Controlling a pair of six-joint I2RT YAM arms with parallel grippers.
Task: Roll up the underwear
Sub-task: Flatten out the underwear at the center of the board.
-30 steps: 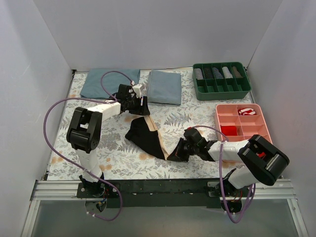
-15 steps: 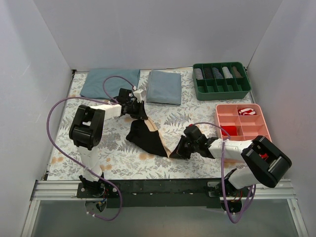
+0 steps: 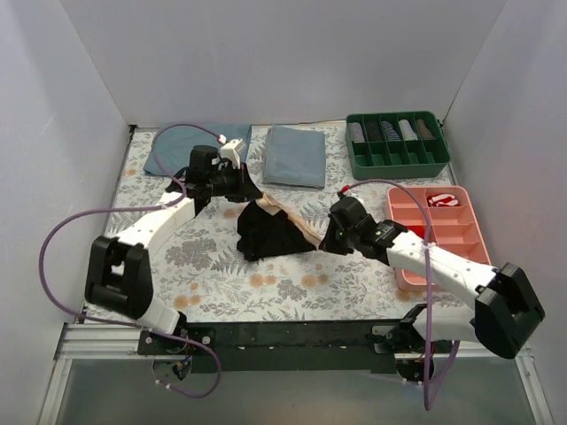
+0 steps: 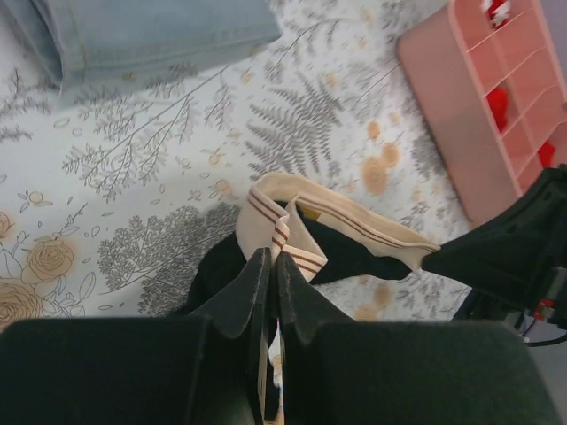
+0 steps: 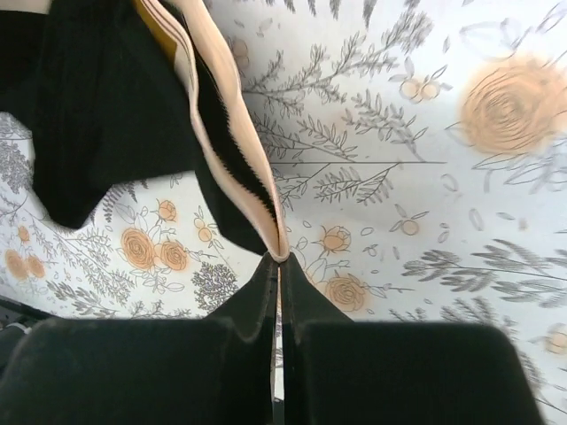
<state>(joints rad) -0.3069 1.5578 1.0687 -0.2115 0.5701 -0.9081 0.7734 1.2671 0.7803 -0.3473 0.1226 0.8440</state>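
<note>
See underwear [image 3: 270, 232] mid-table held up off the mat [image 3: 204, 274], between the two grippers. Left gripper [image 3: 246, 189] at its back-left corner, right gripper [image 3: 330, 237] at its right end, both clamped on the waistband [image 4: 354, 229]. Behind it, along the back edge: left folded cloth [image 3: 173, 146] and right folded cloth [image 3: 295, 156], side by side, just apart. Back-right corner: far tray [image 3: 396, 171], rolled items [image 3: 390, 131] in its compartments. Directly in front of that, along the right edge: near tray [image 3: 461, 241], right of the right gripper, a rolled garment [image 3: 442, 200] in its back-right compartment.
</note>
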